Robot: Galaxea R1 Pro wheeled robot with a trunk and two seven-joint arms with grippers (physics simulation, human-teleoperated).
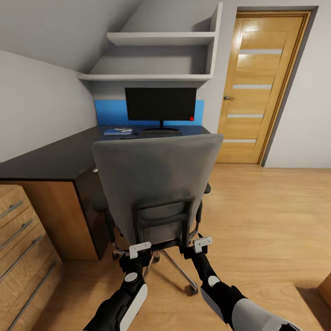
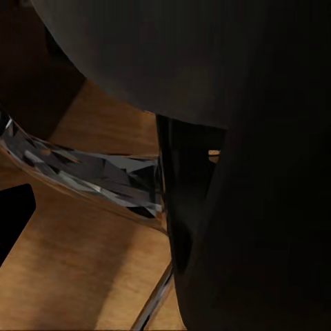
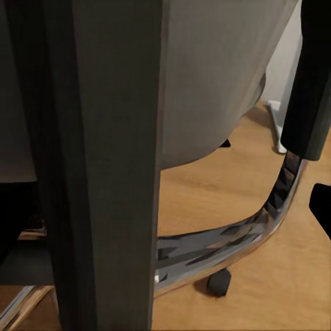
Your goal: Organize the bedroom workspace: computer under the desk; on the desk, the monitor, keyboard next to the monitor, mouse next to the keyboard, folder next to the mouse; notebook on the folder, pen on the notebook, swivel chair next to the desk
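Grey swivel chair (image 1: 156, 184) sits just ahead of both my arms' fingers, whose state I cannot tell; shoving could ram the worktop (image 1: 55, 158).

The black-topped desk (image 1: 55, 158) carries the monitor (image 1: 160, 104) at its far end, the keyboard (image 1: 161, 132) before the stand, and a blue folder (image 1: 117, 132) just beside that.

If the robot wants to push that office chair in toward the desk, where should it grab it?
Probably the black frame at the bottom of the chair's grey back, approached from behind. That back faces the robot, and the frame's bars are narrow enough for grippers to close on. The left gripper and right gripper already sit just under it, one per side.
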